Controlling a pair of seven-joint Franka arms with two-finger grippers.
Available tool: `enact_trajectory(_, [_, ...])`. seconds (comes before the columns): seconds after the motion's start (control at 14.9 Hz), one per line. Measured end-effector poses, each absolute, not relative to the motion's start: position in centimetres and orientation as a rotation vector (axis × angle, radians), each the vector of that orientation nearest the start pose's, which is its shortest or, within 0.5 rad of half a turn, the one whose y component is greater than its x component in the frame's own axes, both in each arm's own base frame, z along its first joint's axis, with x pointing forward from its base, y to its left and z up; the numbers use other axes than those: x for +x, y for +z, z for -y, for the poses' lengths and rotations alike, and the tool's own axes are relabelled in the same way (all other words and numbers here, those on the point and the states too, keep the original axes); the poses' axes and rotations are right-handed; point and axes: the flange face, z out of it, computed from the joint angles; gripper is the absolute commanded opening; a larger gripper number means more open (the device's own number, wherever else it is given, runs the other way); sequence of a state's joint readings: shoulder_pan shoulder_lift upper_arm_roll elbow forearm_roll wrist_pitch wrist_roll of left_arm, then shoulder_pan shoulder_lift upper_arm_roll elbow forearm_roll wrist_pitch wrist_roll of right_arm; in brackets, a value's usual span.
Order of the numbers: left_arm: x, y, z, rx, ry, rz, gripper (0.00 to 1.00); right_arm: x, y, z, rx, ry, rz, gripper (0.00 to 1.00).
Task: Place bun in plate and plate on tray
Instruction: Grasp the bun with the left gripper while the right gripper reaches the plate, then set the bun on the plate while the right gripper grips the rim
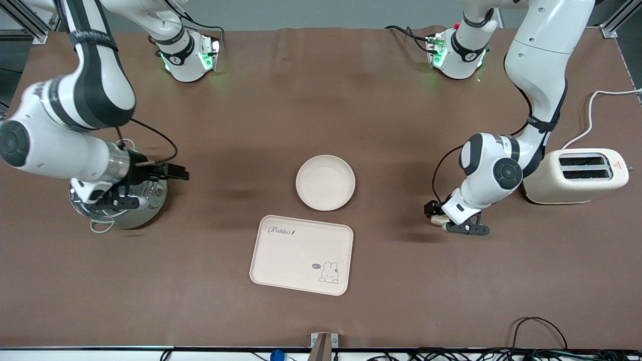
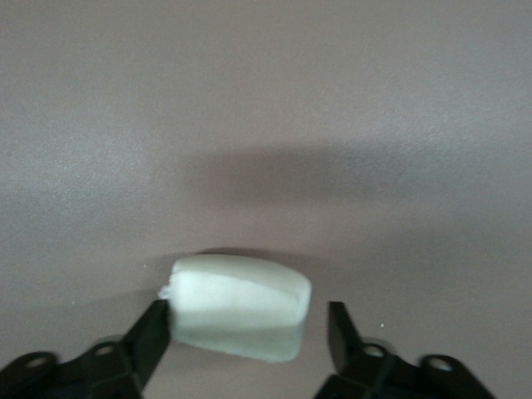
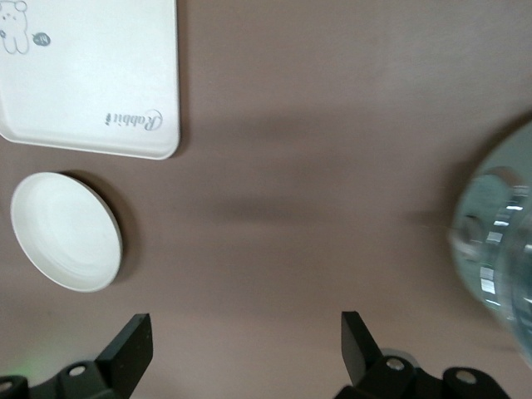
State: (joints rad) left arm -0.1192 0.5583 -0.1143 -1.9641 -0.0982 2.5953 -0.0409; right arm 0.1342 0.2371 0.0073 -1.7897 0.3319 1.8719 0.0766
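The bun (image 1: 438,219), a small pale lump, lies on the brown table toward the left arm's end. My left gripper (image 1: 444,221) is down around it. In the left wrist view the bun (image 2: 241,306) sits between the jaws of the left gripper (image 2: 249,332): one finger (image 2: 154,337) touches it and the other stands a little apart. The round plate (image 1: 325,182) (image 3: 65,231) is bare at mid-table. The Rabbit tray (image 1: 291,260) (image 3: 91,75) lies just nearer the camera. My right gripper (image 1: 125,200) (image 3: 245,345) is moving, open, past a steel pot.
The steel pot (image 1: 120,213) (image 3: 499,249) stands at the right arm's end of the table. A cream toaster (image 1: 577,175) with its white cable stands at the left arm's end, close to the left arm's elbow.
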Motion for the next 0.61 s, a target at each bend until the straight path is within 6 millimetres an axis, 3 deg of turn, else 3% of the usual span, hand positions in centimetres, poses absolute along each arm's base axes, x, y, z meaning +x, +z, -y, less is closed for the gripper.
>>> enact_trajectory(0.2, [60.8,19.6,13.9,-3.260,-0.100,-0.148,0.08,58.3,36.9,-15.3,-2.810,0.209,-0.080,1.00])
enact_trajectory(0.4, [61.0,20.4,14.4,-3.266,-0.124,-0.149,0.07,54.9,31.7,-21.4,-2.764,0.085,-0.114,1.00])
enact_trajectory(0.47, [61.1,21.3,15.8,-3.283,-0.132,-0.120,0.07,53.5,30.0,-23.7,-2.757,0.056,-0.137,1.00])
enact_trajectory(0.61, [60.3,23.8,20.7,-3.330,-0.058,0.039,0.07,51.2,27.0,-27.6,-2.771,0.023,-0.181,1.00])
